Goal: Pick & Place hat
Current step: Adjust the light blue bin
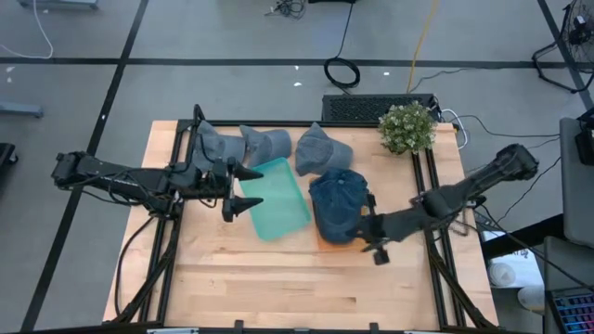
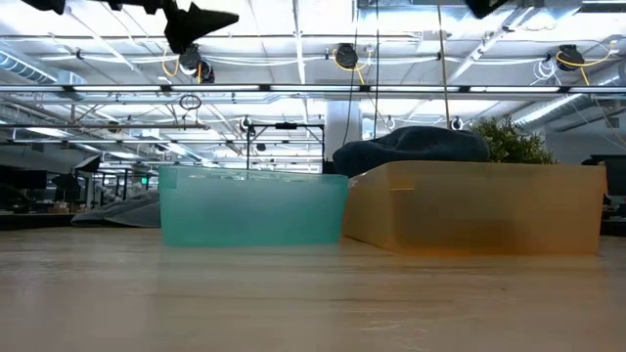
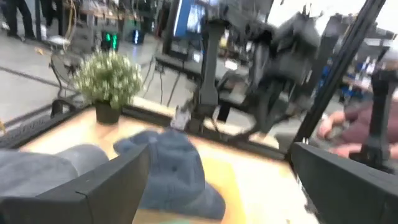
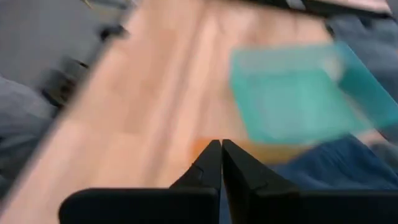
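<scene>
A dark blue hat (image 1: 338,202) lies on the orange bin (image 1: 325,238), its crown (image 2: 416,147) rising above the bin's rim (image 2: 479,168). My right gripper (image 1: 364,225) hovers at the hat's near right side, shut, with nothing between its fingers (image 4: 221,163). My left gripper (image 1: 258,188) stands open and level above the teal bin (image 1: 278,198), pointing toward the table's right. Its own view shows the hat (image 3: 177,174) ahead of its gripper (image 3: 230,186). Three grey hats (image 1: 264,144) lie on the table along the far edge.
A potted plant (image 1: 406,127) stands at the far right corner. The teal bin (image 2: 252,205) and the orange bin (image 2: 479,210) stand side by side mid-table. Bare wood (image 1: 278,283) stretches along the near edge.
</scene>
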